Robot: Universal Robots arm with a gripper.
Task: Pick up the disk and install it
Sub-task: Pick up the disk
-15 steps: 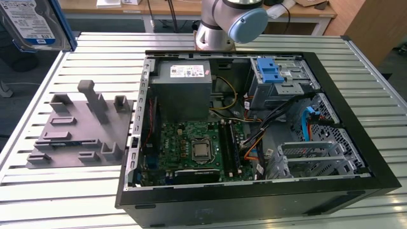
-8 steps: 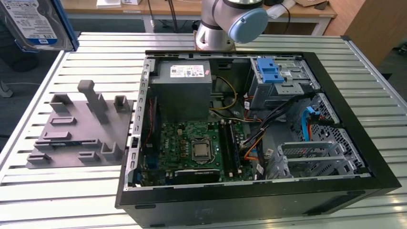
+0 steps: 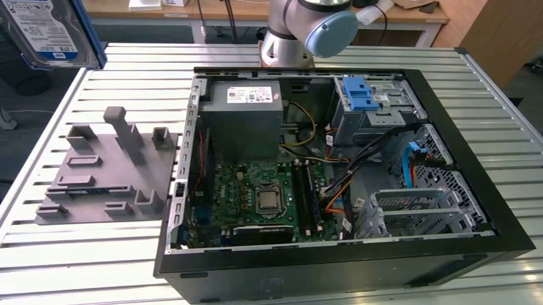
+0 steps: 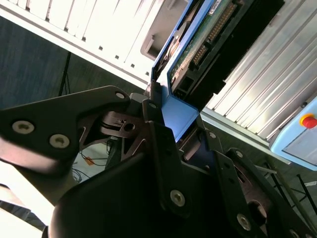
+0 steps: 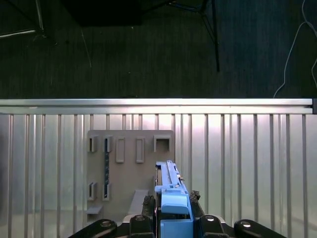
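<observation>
Disk (image 3: 51, 32) aloft at the exterior view's top left, above the grey fixture (image 3: 102, 175), well apart from the open case (image 3: 339, 270). First wrist view: edge-on, gripper (image 5: 172, 218) clamped on its blue rail. Pick-up reads done, install not begun. I judge the carry needs height over the case wall. Room by the blue-latched cage (image 3: 367, 95) looks tight, possibly cable-crowded

Open black computer case (image 3: 339, 265) on slatted table (image 3: 76, 260); grey slotted fixture (image 3: 93, 190) beside it; motherboard (image 3: 246, 190) inside.
</observation>
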